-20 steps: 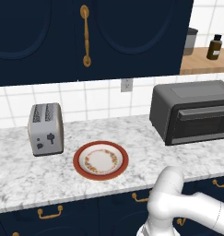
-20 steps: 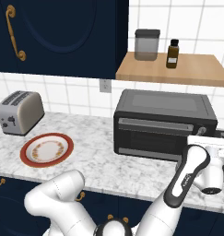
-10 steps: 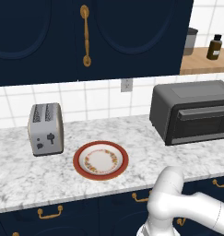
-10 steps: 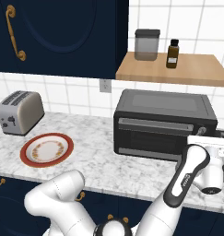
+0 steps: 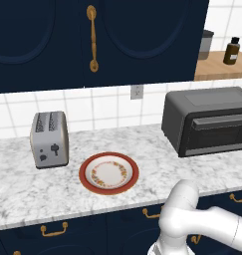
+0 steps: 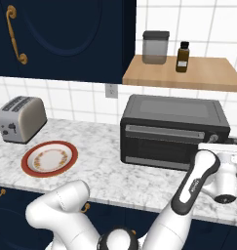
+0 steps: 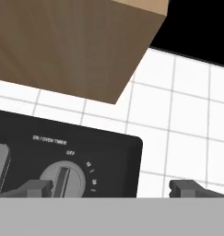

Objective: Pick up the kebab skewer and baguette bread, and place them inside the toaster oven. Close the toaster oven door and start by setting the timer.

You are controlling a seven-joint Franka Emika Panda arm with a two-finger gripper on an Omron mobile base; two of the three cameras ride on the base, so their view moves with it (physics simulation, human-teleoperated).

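The toaster oven (image 6: 173, 131) (image 5: 207, 124) stands on the right of the counter. Its door (image 6: 165, 145) is up and shut, the bar handle along the top. My gripper (image 7: 111, 188) is open, its two fingertips (image 7: 37, 188) wide apart, right in front of the oven's control panel (image 7: 109, 156). The timer knob (image 7: 62, 179) sits by the left fingertip and points at OFF. The kebab skewer and the baguette bread are out of view. The red-rimmed plate (image 5: 108, 173) (image 6: 49, 158) has nothing on it.
A silver two-slot toaster (image 5: 49, 139) (image 6: 20, 118) stands left of the plate. Above the oven a wooden shelf (image 6: 188, 73) (image 7: 76, 46) carries a canister (image 6: 155, 47) and a brown bottle (image 6: 183, 56). Dark blue cabinets (image 5: 92, 40) hang over the counter.
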